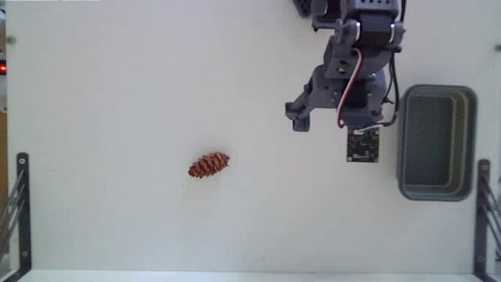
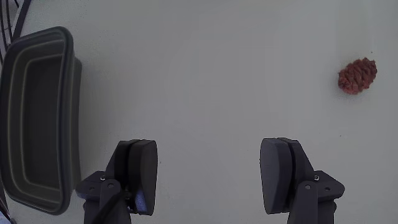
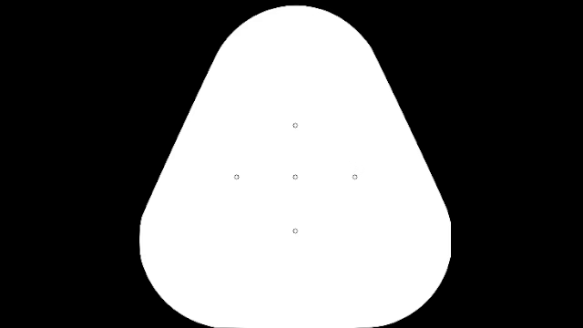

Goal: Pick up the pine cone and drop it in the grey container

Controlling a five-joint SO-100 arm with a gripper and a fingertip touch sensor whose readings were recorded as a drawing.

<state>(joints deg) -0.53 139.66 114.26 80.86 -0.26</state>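
Note:
The pine cone (image 1: 209, 164) is a small reddish-brown oval lying on the white table, left of centre in the fixed view. The wrist view shows the pine cone (image 2: 358, 76) at the upper right. The grey container (image 1: 404, 145) stands at the right edge of the fixed view, and nothing shows inside it. In the wrist view the grey container (image 2: 72, 106) fills the left side. My gripper (image 1: 333, 117) hangs above the table between the two, nearer the container. The wrist view shows the gripper (image 2: 209, 171) open wide with nothing between its dark fingers (image 2: 140, 174).
Black metal brackets (image 1: 22, 207) stand at the table's lower left and lower right corners in the fixed view. The arm's base sits at the top right. A wide stretch of bare white table lies between gripper and cone.

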